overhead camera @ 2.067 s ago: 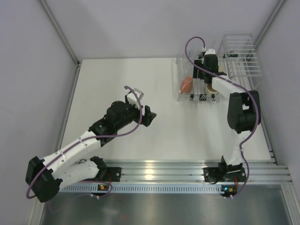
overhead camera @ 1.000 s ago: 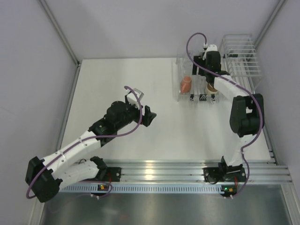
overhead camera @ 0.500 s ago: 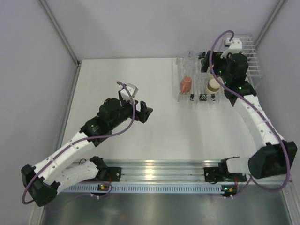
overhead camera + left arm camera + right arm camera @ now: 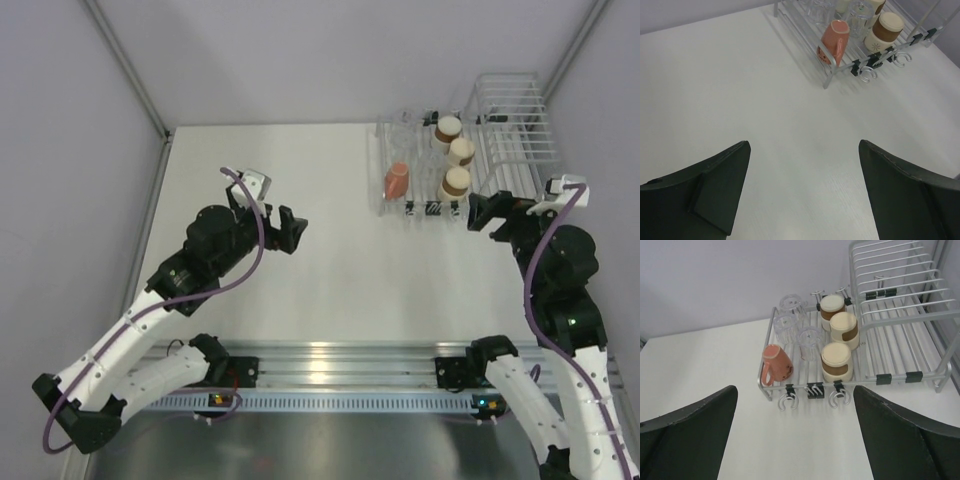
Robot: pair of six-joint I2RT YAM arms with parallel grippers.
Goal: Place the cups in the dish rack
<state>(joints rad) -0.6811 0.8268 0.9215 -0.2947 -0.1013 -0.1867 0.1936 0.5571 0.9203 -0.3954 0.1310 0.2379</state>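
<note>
Right wrist best shows 3 clear cups; left hand, right hand gaping, empty

The white wire dish rack stands at the far right of the table, with its taller basket on the right side. All seven cups are on the low flat part. Three brown cups stand in one row from front to back, each upside down with the cream base on top. Left of them, three clear cups stand close together (upright or turned over, I cannot tell). The salmon-orange cup leans tilted at the front left corner, its handle toward the front edge.
</note>
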